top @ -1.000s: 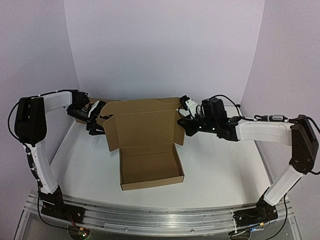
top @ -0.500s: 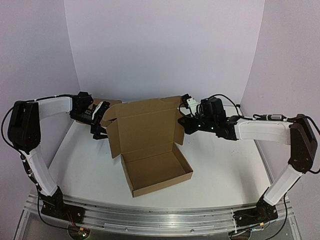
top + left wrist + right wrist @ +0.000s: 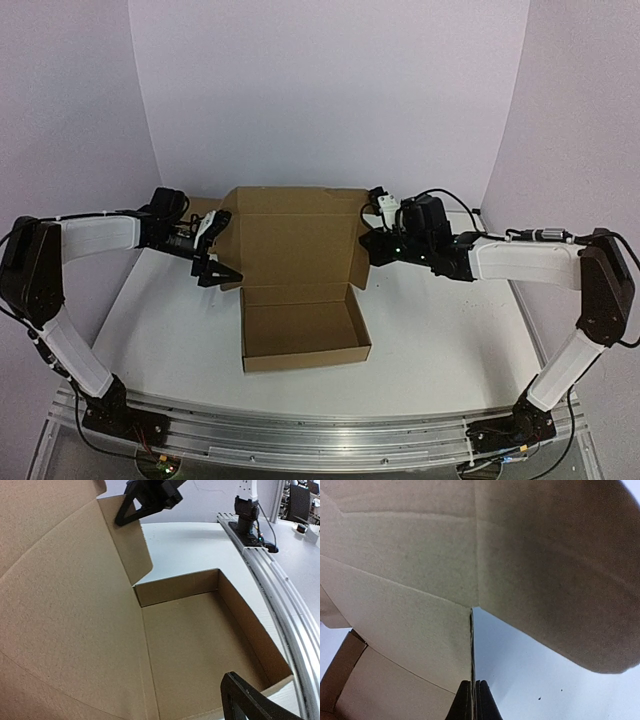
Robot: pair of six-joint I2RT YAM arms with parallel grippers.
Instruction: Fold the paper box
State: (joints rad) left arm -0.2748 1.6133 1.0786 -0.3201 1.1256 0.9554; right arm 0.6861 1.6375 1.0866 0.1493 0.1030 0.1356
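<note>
Currently, box (image 3: 305,325) sitting mid-table (image 3: 440,335), lid upright: I am pinching its right lid flap in the closed right gripper (image 3: 369,246), left gripper (image 3: 215,268) gaping open alongside, and advising tucking both flaps inward before lowering.

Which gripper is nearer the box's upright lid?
Right. The right gripper is shut on the right lid flap of the paper box; the left gripper stands open beside the lid's left edge.

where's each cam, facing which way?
Top external: above, behind the bases, facing down at the paper box; both arms, left tool, right tool show.
Left wrist: beside the lid, looking into the tray toward the right arm; one own finger.
Right wrist: close against the side flap; own shut fingers.
Shared: top and left wrist both see the right tool.
</note>
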